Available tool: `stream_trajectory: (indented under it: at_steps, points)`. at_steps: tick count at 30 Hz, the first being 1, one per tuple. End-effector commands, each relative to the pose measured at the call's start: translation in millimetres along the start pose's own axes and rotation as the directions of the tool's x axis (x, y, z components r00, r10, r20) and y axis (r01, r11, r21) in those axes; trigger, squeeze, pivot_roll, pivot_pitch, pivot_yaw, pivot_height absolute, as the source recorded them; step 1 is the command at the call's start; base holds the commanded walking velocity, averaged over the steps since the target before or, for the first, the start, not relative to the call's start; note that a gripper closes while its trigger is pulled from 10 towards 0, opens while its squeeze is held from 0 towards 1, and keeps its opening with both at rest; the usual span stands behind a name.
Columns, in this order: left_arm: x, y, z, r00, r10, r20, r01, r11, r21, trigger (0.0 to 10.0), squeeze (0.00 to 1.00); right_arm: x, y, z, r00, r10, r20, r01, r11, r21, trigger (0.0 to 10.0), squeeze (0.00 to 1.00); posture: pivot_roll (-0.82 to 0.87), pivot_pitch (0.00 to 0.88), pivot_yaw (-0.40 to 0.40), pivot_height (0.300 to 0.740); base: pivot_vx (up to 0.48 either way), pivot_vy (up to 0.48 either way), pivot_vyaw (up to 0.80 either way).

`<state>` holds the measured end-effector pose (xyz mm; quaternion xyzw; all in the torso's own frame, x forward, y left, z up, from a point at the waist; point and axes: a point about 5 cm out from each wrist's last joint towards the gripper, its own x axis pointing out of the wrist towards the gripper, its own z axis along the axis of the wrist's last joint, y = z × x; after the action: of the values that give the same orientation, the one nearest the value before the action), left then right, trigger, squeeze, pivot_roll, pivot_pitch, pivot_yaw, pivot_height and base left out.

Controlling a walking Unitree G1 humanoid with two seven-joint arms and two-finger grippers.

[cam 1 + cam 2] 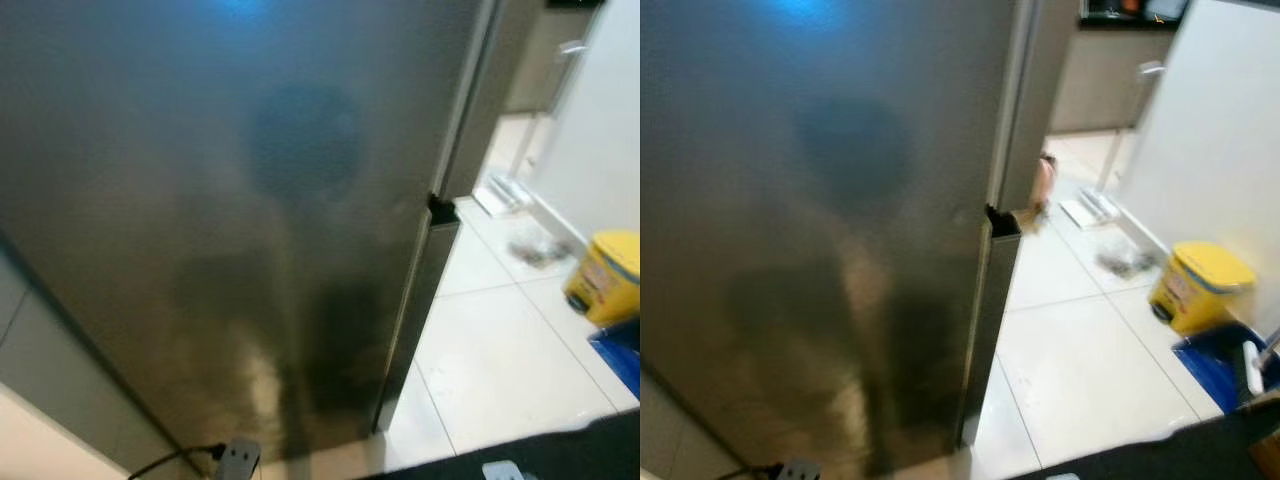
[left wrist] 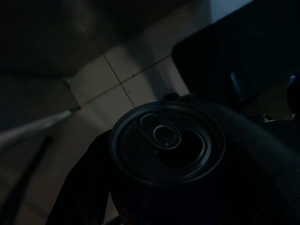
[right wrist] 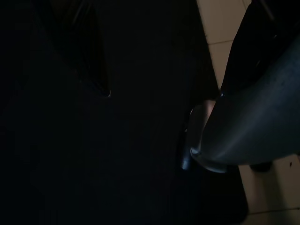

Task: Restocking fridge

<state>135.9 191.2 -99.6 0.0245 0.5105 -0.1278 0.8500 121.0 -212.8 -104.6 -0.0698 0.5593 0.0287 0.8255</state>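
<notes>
Gripping a dark aluminium drink can with ring-pull lid [image 2: 166, 145], left gripper [image 2: 140, 197] closed around it, above pale tiled floor [image 2: 126, 79]; steel fridge door [image 1: 230, 200] shut.

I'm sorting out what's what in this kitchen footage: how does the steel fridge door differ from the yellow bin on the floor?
The fridge door is tall, grey brushed metal, and close to the camera; the yellow bin is low, bright yellow with a label, and farther off to the right by the white wall. The fridge door shows dim reflections, while the yellow bin looks matte. Both appear shut and stand on the same pale tile floor.
</notes>
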Motion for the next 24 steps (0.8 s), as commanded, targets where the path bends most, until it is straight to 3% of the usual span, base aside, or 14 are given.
stream_trajectory:
  at_steps: [1,10,24]
  points:
    - [1.1,-5.8,-2.0,1.0,-0.025,-0.001,0.025,1.0,-0.013,10.0,0.0,-0.2,4.1,-6.6,1.0,0.017,-0.022,-0.017,1.0,0.011,10.0,0.0,0.05,0.0,0.007,0.74,0.0,0.0,-0.8]
    - [0.9,-4.8,-1.7,1.0,-0.022,-0.001,0.022,1.0,-0.005,10.0,0.0,-0.3,2.9,-4.3,1.0,0.016,-0.003,-0.016,1.0,0.004,10.0,0.0,0.04,0.0,0.006,0.74,0.0,0.0,-0.8]
    - [0.7,-5.5,-2.9,1.0,-0.022,-0.002,0.022,1.0,-0.005,10.0,0.0,-0.9,-10.5,14.8,0.996,-0.021,0.085,0.017,0.999,0.044,10.0,0.0,0.04,0.0,0.01,0.74,0.0,0.0,0.0]
